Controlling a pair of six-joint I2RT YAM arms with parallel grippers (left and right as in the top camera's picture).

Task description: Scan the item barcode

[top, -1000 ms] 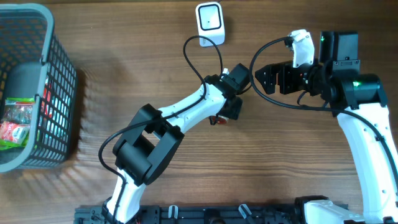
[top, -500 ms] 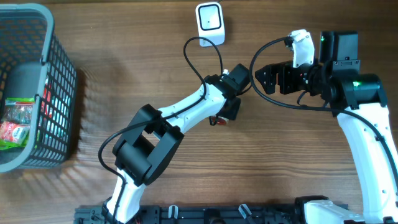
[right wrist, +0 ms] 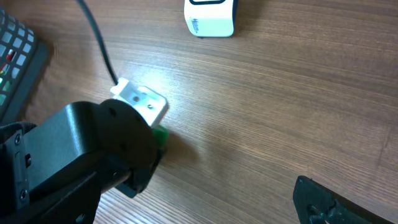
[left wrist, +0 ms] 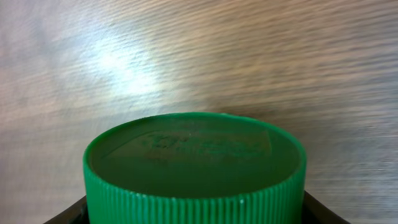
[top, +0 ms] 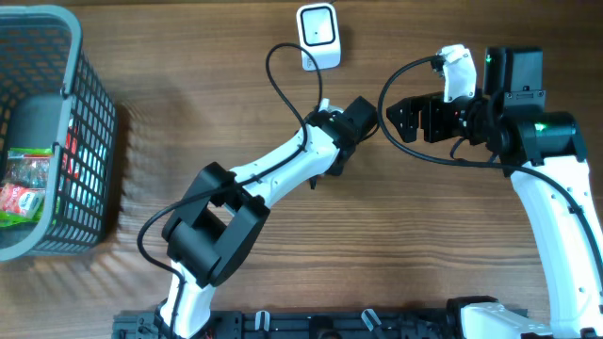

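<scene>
Bench (top: 188, 56) of brown wood is seen from overhead, with the white scanner (top: 317, 34) at its far edge. Below the scanner the left end effector (top: 332, 166) is poised; what it carries cannot be made out from above. Just to the right, the right end effector (top: 396, 118) is held wide open and empty. A grey basket (top: 89, 141) with packets (top: 24, 184) is set far left

In the left wrist view, the green-capped item (left wrist: 196, 168) is gripped by the cap, with dark fingers (left wrist: 320, 211) pressed on both sides, partly closed

In the right wrist view, only a green sliver of the item is seen under the left arm, apart from the scanner
</scene>
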